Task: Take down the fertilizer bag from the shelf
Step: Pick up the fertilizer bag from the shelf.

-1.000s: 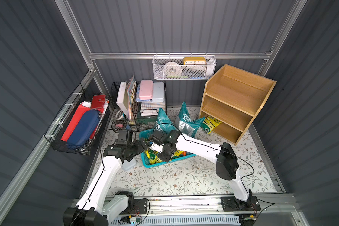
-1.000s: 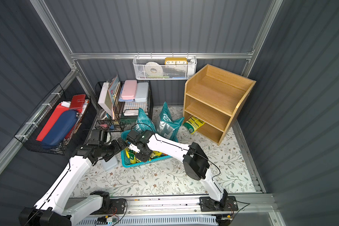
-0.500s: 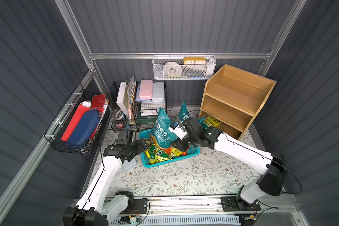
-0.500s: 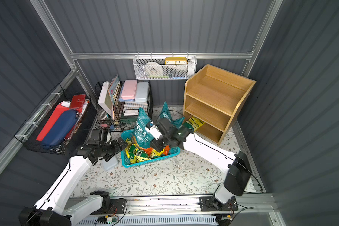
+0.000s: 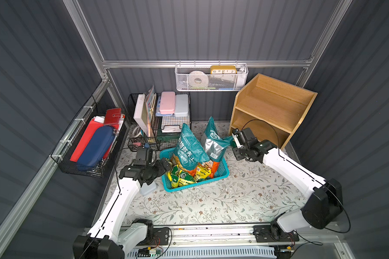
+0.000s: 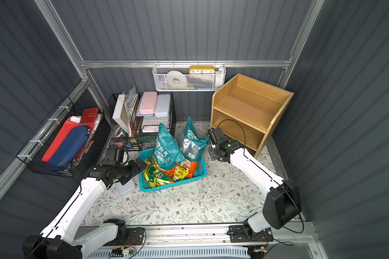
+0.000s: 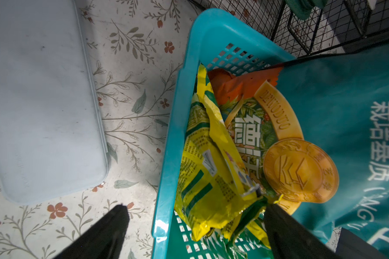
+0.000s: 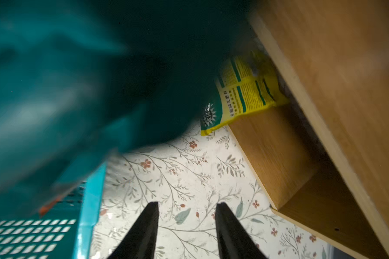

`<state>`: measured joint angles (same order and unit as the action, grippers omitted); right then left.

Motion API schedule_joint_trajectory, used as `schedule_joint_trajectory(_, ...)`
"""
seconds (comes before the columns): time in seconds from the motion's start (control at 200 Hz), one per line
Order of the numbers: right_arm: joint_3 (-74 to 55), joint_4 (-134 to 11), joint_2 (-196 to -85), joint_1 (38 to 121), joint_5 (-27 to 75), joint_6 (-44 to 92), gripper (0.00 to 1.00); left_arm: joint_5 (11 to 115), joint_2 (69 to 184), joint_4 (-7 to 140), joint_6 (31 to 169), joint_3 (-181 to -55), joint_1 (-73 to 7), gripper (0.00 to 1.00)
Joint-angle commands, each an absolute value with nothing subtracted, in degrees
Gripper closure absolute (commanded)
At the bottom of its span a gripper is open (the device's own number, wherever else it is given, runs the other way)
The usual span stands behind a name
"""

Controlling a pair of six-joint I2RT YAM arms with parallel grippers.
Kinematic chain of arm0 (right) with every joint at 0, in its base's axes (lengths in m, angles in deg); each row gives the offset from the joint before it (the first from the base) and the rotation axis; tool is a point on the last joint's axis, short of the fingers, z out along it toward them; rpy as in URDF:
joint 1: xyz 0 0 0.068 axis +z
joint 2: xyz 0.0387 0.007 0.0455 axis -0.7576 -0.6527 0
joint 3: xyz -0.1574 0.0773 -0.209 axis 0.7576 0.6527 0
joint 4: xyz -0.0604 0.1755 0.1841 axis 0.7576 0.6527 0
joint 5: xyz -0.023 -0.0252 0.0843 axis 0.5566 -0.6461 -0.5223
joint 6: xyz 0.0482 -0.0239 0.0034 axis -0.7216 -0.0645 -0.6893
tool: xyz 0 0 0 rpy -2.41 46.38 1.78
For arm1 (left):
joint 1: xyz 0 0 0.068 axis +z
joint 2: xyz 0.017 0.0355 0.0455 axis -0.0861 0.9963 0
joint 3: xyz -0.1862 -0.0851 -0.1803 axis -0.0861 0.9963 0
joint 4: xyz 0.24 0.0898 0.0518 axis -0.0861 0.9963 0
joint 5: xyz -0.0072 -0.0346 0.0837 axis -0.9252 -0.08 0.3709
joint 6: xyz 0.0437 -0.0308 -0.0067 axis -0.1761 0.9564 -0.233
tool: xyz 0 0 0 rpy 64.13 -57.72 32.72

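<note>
Right wrist view: floral desk [image 8: 177, 175], then the shelf [image 8: 276, 157], the teal basket [image 8: 92, 201] nearby, and the yellow-green fertilizer bag [image 8: 245, 94] on the bottom tier, one end poking past its edge. Approach step, I judge: right hand [image 8: 186, 204] released, empty, short of the bag; next it must reach in and clench that end. Left hand [image 7: 194, 206] released at the basket

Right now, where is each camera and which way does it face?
Both top views: high above the base, looking down on shelf, basket, left arm, right arm.
Left wrist: over the basket rim, looking down; open left gripper.
Right wrist: low, facing the yellow bag on the shelf; open right gripper.
Shared: both wrists see the basket.
</note>
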<state>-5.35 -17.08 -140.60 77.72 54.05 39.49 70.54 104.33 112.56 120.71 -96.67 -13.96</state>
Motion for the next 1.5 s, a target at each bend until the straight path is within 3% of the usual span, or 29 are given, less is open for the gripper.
schedule_joint_trajectory(0.0,-3.1,-19.4,-145.6,78.0,59.8,41.9,0.52,69.4,104.3,112.2,120.7,-96.4,-14.1,0.01)
schedule_joint_trajectory(0.24,-10.8,-23.3,-162.5,77.9,71.5,48.7,0.44,70.1,104.1,113.6,120.3,-97.0,-14.1,0.01)
schedule_joint_trajectory(0.52,-11.1,-33.4,-169.2,77.7,79.5,58.8,0.43,70.5,105.1,113.8,119.9,-97.4,-14.1,0.01)
schedule_joint_trajectory(1.071,-15.1,-35.1,-178.1,74.5,75.0,58.5,0.46,71.2,104.3,115.0,119.9,-98.2,-14.1,0.01)
schedule_joint_trajectory(1.221,-13.7,-35.3,-177.1,73.6,73.2,56.7,0.54,71.4,104.1,115.0,119.9,-98.2,-14.1,0.01)
schedule_joint_trajectory(1.346,-13.6,-35.2,-176.8,72.8,72.7,55.6,0.91,71.1,104.5,114.9,119.9,-98.3,-14.1,0.01)
schedule_joint_trajectory(1.391,-13.3,-35.1,-176.3,72.8,72.7,55.6,1.00,71.1,104.5,114.8,119.9,-98.3,-14.1,0.01)
schedule_joint_trajectory(1.496,-12.9,-33.1,-174.2,72.9,72.5,54.7,1.00,70.9,104.6,114.6,120.2,-98.2,-14.1,0.01)
